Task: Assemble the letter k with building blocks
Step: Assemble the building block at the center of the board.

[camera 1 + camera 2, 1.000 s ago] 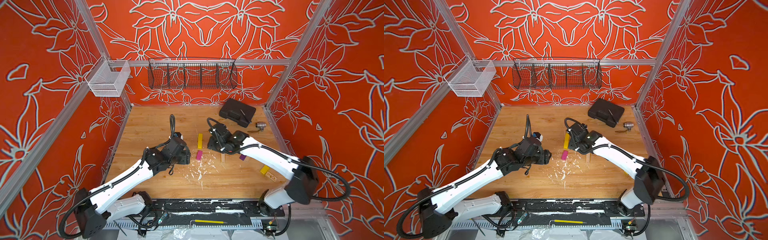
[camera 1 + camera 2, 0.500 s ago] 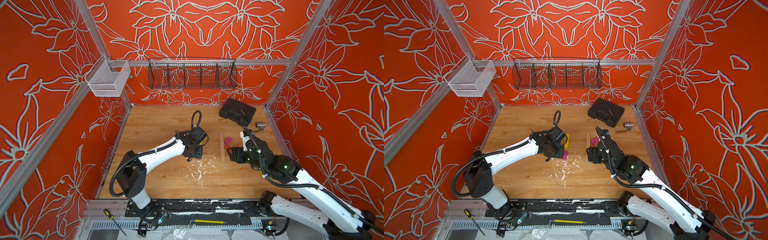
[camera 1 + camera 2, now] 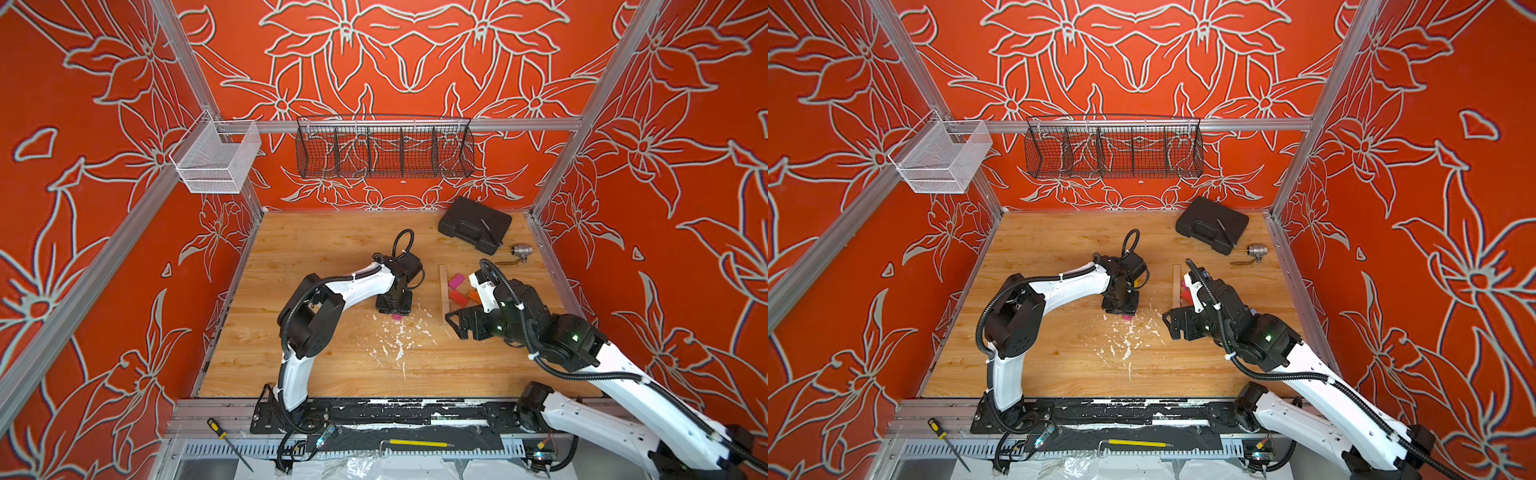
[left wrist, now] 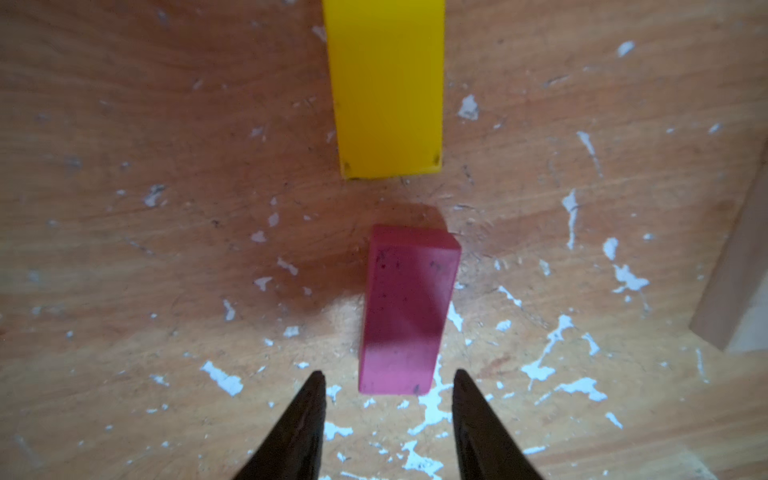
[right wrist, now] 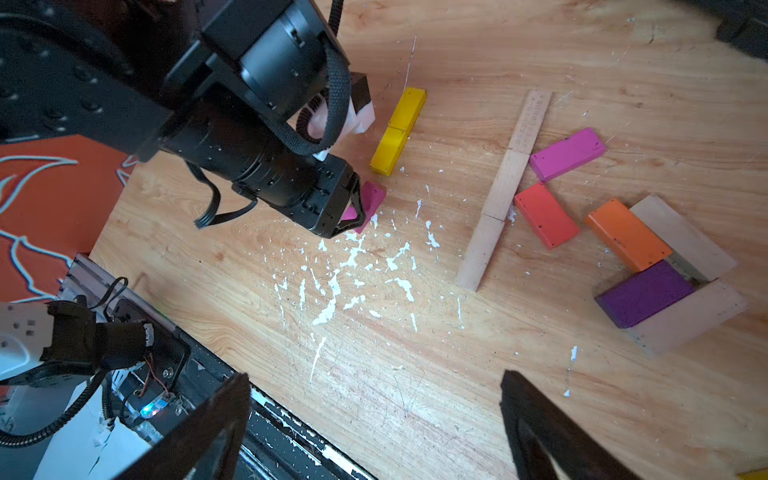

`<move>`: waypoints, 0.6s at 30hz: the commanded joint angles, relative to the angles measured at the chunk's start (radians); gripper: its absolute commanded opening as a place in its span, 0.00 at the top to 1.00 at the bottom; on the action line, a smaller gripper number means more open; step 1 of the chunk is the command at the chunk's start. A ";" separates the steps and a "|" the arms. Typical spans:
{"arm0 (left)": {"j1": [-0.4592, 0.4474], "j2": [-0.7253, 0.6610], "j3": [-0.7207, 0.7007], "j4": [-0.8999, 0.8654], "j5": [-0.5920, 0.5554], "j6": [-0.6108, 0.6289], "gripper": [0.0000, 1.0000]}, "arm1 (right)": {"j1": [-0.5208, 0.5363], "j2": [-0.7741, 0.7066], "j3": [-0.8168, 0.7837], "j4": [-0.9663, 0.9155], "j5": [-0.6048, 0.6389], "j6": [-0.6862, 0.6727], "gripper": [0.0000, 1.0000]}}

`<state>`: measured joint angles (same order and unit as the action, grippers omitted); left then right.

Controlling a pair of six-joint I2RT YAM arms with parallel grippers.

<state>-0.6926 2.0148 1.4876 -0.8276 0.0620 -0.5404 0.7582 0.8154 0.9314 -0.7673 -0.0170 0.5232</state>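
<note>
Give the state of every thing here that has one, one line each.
left end effector: open, tips either side of the magenta block's end
right end effector: open wide, empty
magenta block: lying flat, not gripped
yellow blocks: flat, end to end
plain wood blocks: flat, in one straight line
black case: closed

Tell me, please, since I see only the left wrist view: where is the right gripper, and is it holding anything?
Observer: The right gripper hovers open and holds nothing.
Operator: Is any of the K laid out?
Observer: Three plain wooden blocks lie end to end as a stem, with a magenta block and a red block slanting off one side.
Operator: Are there spares?
Observer: An orange block and a purple block lie clustered farther out on that side.
</note>
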 commanded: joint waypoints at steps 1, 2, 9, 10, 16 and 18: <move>0.005 0.022 0.023 -0.013 0.013 0.010 0.54 | -0.003 -0.006 -0.018 -0.011 -0.018 -0.009 0.05; 0.005 0.026 0.026 -0.009 0.014 0.014 0.55 | -0.003 -0.006 -0.020 -0.011 -0.018 -0.010 0.04; 0.005 0.061 0.057 -0.016 0.020 0.022 0.63 | -0.003 -0.008 -0.027 -0.017 -0.006 -0.002 0.05; 0.005 0.064 0.061 -0.018 0.024 0.021 0.64 | -0.003 -0.007 -0.028 -0.016 -0.006 -0.001 0.05; 0.006 0.073 0.055 -0.026 0.003 -0.011 0.69 | -0.003 0.001 -0.026 -0.016 -0.009 0.004 0.05; 0.007 0.073 0.053 -0.025 -0.001 -0.024 0.71 | -0.003 0.006 -0.021 -0.019 -0.007 0.003 0.05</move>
<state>-0.6926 2.0686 1.5375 -0.8253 0.0746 -0.5339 0.7582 0.8169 0.9146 -0.7738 -0.0261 0.5243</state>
